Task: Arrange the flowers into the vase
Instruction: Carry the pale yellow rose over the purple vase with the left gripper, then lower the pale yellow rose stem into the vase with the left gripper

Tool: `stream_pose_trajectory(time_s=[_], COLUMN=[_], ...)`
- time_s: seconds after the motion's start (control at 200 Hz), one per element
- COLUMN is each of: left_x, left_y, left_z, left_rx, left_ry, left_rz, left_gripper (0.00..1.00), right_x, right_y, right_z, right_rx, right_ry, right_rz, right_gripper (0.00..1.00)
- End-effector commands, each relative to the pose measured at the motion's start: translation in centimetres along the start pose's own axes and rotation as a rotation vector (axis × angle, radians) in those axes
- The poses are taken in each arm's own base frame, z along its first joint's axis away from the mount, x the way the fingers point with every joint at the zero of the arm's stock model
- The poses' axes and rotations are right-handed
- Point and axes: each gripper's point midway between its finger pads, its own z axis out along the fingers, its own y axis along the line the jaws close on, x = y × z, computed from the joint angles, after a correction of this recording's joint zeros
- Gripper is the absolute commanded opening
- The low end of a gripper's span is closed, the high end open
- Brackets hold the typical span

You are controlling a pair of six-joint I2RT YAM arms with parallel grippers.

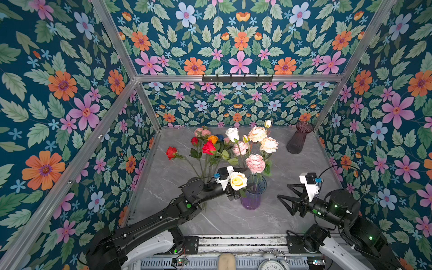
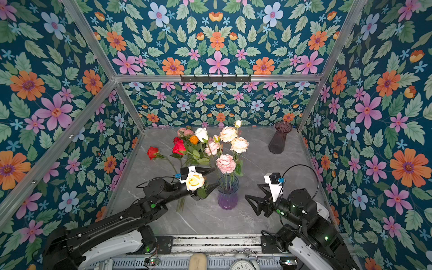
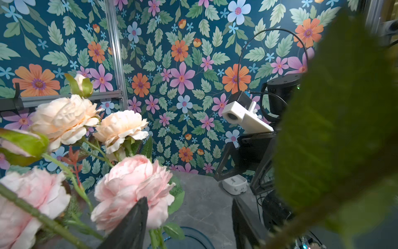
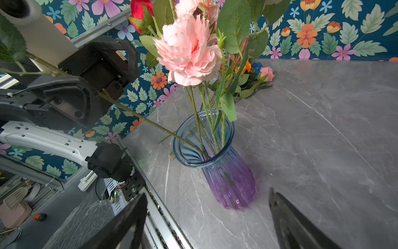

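Note:
The vase (image 1: 252, 198) (image 2: 228, 198) (image 4: 228, 172), blue at the rim and purple below, stands at the table's front middle. It holds several flowers: a pink peony (image 1: 255, 163) (image 4: 187, 49) (image 3: 133, 189) and peach blooms (image 1: 268, 144). A yellow rose (image 1: 238, 180) (image 2: 194, 181) leans out to the left, its stem (image 4: 150, 124) slanting from the vase mouth between my left gripper's jaws. My left gripper (image 1: 247, 177) (image 2: 215, 177) (image 3: 189, 207) is open beside the rim. My right gripper (image 1: 283, 191) (image 2: 252, 190) (image 4: 207, 194) hangs open and empty right of the vase. Red roses (image 1: 171, 152) and other loose flowers (image 1: 210, 140) lie behind.
A second, dark purple vase (image 1: 299, 138) (image 2: 279, 138) stands at the back right corner. A black hook rail (image 1: 237, 78) hangs on the back wall. A clock (image 1: 272, 264) sits below the table's front rail. A small white box (image 3: 234, 184) lies near the right arm's base.

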Motion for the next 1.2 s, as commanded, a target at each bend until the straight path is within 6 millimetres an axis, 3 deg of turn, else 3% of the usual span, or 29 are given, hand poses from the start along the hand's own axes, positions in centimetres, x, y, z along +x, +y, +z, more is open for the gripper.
stream_pose_trajectory(time_s=[0.0, 0.205, 0.365, 0.555, 0.7, 0.88, 1.075, 1.195], left_x=[4.5, 5.0, 4.6, 2.7, 2.2, 1.4, -3.4, -4.1], left_y=[0.1, -0.1, 2.1, 3.0, 2.7, 0.7, -1.8, -1.8], left_z=[-1.0, -0.2, 1.2, 1.7, 0.8, 0.2, 1.1, 1.5], left_rx=[-0.019, 0.0, -0.106, -0.149, -0.126, -0.025, 0.103, 0.116], left_ry=[0.238, 0.321, 0.416, 0.503, 0.623, 0.662, 0.485, 0.513], left_rz=[-0.049, -0.094, -0.12, -0.105, -0.07, -0.106, -0.157, -0.153], left_gripper=[0.67, 0.74, 0.73, 0.72, 0.73, 0.84, 0.92, 0.93], right_x=[-0.8, -1.1, -1.1, -0.9, -1.0, -1.0, -1.1, -1.2], right_y=[0.4, 0.6, 0.6, 0.5, 0.5, 0.5, 0.6, 0.7], right_z=[0.3, 0.9, 0.6, -0.1, -0.1, 0.3, 0.9, 0.9], right_rx=[-0.019, -0.035, -0.032, -0.02, -0.019, -0.024, -0.04, -0.042], right_ry=[-0.027, -0.031, -0.03, -0.032, -0.032, -0.032, -0.03, -0.033], right_rz=[-0.002, 0.012, 0.021, 0.018, 0.015, 0.014, 0.022, 0.025], right_gripper=[0.9, 0.9, 0.89, 0.89, 0.89, 0.89, 0.89, 0.89])
